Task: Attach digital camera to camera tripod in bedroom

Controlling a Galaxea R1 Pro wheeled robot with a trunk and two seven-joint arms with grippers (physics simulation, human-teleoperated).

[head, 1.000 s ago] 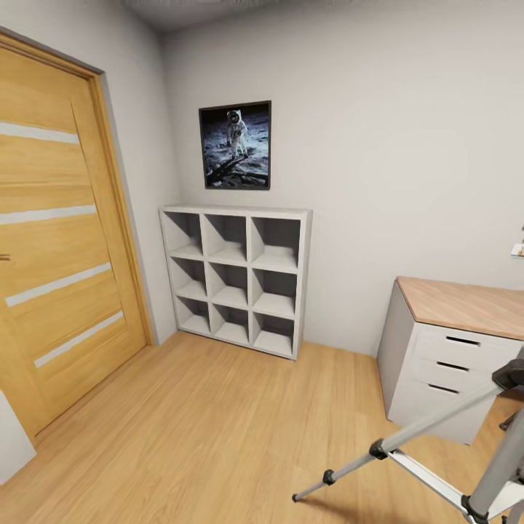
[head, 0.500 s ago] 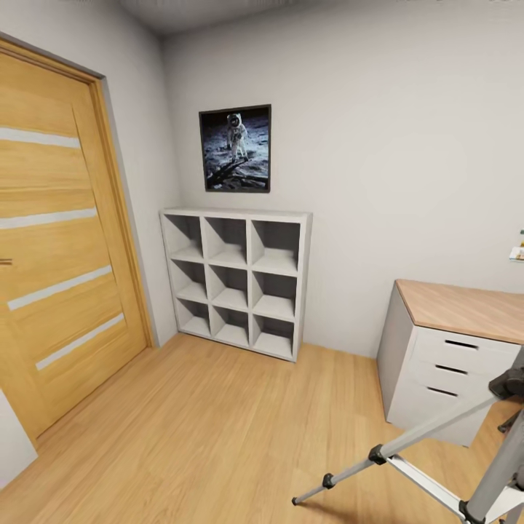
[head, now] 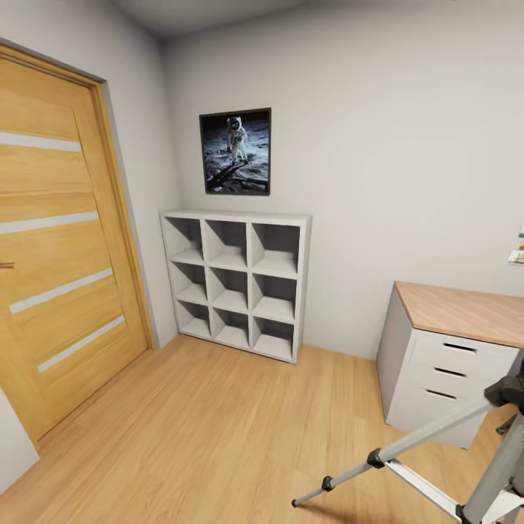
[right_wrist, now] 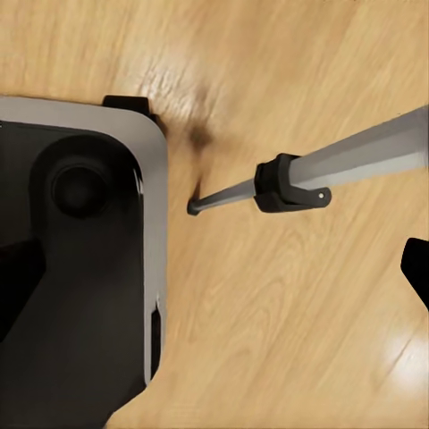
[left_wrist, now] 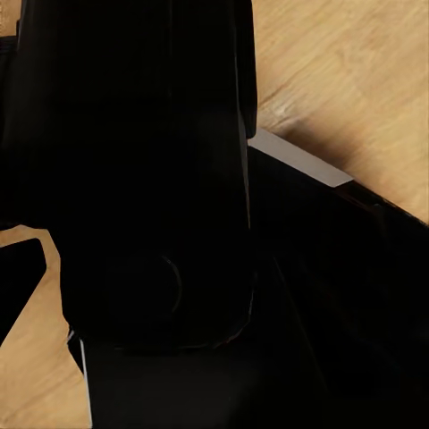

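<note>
Camera tripod (head: 437, 444) nr desk (head: 451, 342), no legible txt

Bright, even light, sharp render; wide-angle bend at the edges; glare on the floor (right_wrist: 268, 295); left wrist mostly black.

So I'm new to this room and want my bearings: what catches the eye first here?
The framed astronaut picture on the far pale wall stands out, hanging above a white cube shelf. A tall wooden door with pale stripes covers the left wall. At lower right, the camera tripod spreads its silver legs over the plank floor, in front of a wood-topped desk.
</note>
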